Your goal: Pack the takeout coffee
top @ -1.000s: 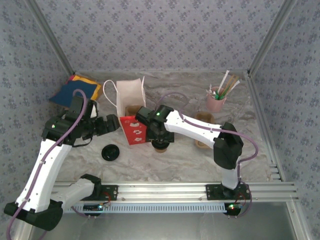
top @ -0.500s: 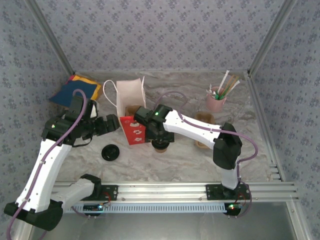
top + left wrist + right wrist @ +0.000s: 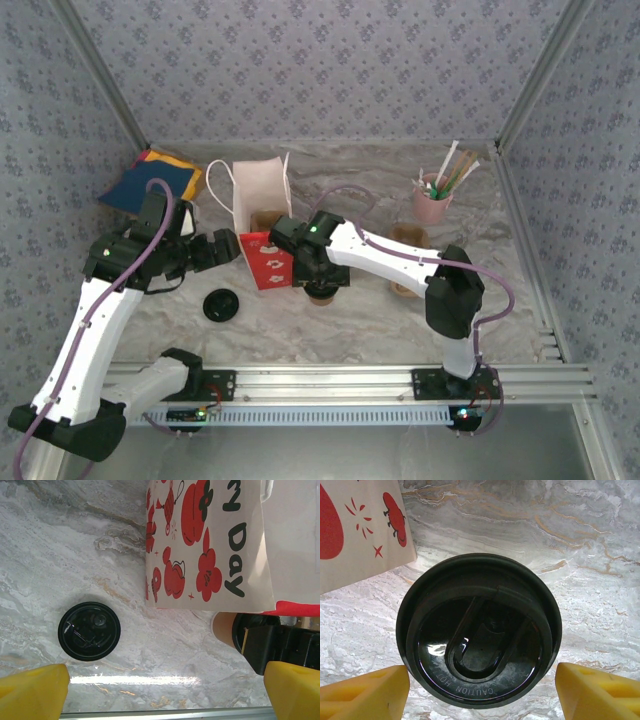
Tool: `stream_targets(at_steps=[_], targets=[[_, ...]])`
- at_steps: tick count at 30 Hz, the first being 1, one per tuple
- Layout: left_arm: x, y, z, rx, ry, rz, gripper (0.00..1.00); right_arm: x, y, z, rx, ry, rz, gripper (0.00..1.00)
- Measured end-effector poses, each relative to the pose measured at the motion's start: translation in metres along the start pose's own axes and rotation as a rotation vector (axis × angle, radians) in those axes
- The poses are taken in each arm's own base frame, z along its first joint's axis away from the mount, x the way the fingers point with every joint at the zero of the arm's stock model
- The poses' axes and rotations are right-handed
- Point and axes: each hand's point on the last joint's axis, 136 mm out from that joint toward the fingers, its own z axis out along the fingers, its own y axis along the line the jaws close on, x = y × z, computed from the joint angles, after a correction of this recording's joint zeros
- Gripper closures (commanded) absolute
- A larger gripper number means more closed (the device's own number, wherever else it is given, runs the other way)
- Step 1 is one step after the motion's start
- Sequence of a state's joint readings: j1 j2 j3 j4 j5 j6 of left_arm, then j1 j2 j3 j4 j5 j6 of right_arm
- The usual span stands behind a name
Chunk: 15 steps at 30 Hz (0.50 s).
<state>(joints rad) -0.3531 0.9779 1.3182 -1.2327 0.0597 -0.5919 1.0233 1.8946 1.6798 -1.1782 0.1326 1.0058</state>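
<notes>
ok so the takeout coffee (image 3: 322, 294) is standing on the marble-look desk (image 3: 300, 335) about mid-desk, just beside the near right corner of the paper bag (image 3: 268, 262) with the red print. It has a black lid on, and in the right wrist view that lid (image 3: 479, 630) is dead centre, sip flap and the raised CAUTION HOT lettering facing up

The right gripper (image 3: 322, 276) sits directly over the cup. Its yellow fingers (image 3: 365, 692) are spread out to either side of the lid rim and very near it, but honestly I can't tell if they're actually pressing on it or just sitting alongside

The left gripper (image 3: 226, 246) hangs off the left side of the bag, and its fingers (image 3: 34, 694) are splayed right out with nothing between them but bare desk. Its camera also catches a second black lid (image 3: 89, 631) lying loose on the desk, well apart from the cup, plus a sliver of the brown cup wall (image 3: 223, 629) tucked under the bag's edge next to the other arm's black gripper body

Back right there's a pink cup of straws (image 3: 432, 203), a tan pulp carrier (image 3: 408, 262) a bit nearer, and a blue, yellow and red cloth (image 3: 150, 181) in the far left corner
</notes>
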Motion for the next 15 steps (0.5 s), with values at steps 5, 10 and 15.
stream_targets(at_steps=[5,10,15], targets=[[0.0000,0.0000,0.0000,0.000,0.000,0.000,0.00,-0.0007,0.0014,0.0006,-0.005,-0.001,0.001,0.24],[0.0000,0.0000,0.0000,0.000,0.000,0.000,0.00,-0.0001,0.0015,0.0047,0.004,0.005,-0.003,0.24],[-0.0006,0.0008,0.0000,-0.002,-0.002,-0.004,0.00,-0.0002,0.0015,0.0047,0.004,0.005,-0.003,0.25]])
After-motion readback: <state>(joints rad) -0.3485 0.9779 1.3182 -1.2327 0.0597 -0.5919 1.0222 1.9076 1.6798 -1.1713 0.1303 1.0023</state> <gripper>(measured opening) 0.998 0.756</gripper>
